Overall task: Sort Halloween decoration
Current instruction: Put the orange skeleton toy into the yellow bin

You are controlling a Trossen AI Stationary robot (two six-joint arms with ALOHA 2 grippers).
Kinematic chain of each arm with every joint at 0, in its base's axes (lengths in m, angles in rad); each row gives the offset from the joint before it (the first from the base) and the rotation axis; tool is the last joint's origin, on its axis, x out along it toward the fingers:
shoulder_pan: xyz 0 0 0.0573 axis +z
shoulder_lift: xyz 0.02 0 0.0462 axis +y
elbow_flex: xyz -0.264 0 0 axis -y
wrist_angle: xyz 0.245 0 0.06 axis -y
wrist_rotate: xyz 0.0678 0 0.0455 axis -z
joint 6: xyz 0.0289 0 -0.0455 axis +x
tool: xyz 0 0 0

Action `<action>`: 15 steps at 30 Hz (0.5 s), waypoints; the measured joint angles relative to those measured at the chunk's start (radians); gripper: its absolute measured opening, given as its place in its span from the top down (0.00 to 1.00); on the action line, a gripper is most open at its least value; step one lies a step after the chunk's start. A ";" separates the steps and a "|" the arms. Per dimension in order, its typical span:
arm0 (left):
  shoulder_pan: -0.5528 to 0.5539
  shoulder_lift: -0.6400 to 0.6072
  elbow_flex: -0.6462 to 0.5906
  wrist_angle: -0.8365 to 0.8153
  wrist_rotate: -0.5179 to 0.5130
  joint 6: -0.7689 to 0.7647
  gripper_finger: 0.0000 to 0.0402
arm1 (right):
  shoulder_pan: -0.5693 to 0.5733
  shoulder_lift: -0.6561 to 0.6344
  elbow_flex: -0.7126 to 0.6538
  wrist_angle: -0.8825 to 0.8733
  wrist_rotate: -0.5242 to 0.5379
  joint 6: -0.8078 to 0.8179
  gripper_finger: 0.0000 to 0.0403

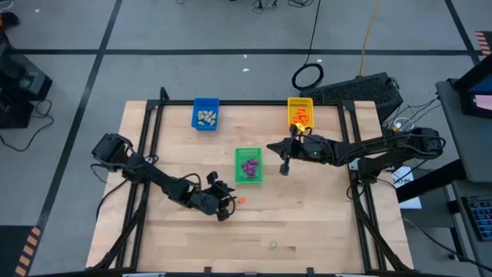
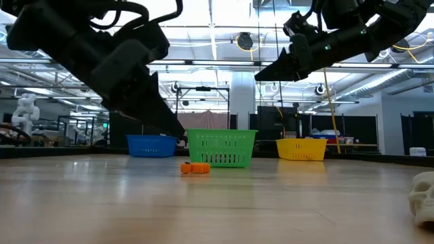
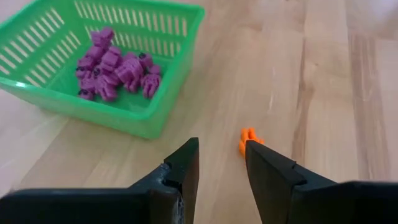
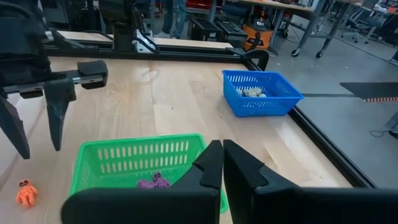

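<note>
One small orange trinket (image 1: 241,201) (image 3: 247,138) lies alone on the wooden table, in front of the green tray (image 1: 248,178). My left gripper (image 1: 224,206) (image 3: 222,155) hovers open just short of it and above it, tilted down, touching nothing. The green tray holds purple trinkets (image 3: 115,65). The blue tray (image 1: 205,104) holds pale ones and the yellow tray (image 1: 300,101) holds orange ones. A pale trinket (image 1: 272,245) (image 2: 424,196) lies near the front edge. My right gripper (image 1: 285,167) (image 4: 222,155) is shut and empty, held high just right of the green tray.
The three trays sit in the far half of the table, blue on the left, green in the middle, yellow on the right. A black frame (image 1: 146,154) runs along the table's sides and back. Bare wood lies between the orange trinket and the front edge.
</note>
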 joint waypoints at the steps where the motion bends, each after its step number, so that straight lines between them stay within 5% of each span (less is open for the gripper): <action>1: 0.000 0.003 0.000 -0.001 0.004 0.000 0.68 | 0.000 0.000 0.000 0.000 0.000 0.000 1.00; 15: 0.032 0.060 0.000 0.017 0.022 -0.027 0.68 | 0.000 0.000 0.000 0.000 0.000 0.000 1.00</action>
